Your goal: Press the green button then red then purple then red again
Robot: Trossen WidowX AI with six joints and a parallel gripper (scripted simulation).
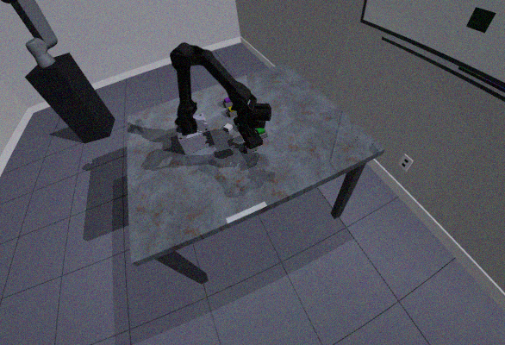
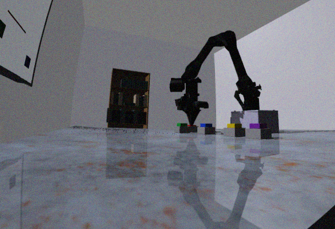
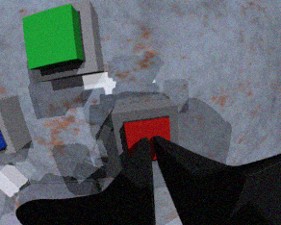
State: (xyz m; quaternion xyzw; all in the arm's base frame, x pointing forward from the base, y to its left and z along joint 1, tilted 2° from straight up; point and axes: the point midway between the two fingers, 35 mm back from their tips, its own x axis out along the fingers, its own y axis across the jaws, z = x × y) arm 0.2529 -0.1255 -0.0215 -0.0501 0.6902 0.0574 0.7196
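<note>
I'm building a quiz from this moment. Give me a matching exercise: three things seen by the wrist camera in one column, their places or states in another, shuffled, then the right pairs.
Things:
1. green button
2. red button
3. claw

Places or states:
A. shut, holding nothing
B. right at the claw tips
C. upper left, away from the claw

Pairs: 1-C, 2-B, 3-A
</note>
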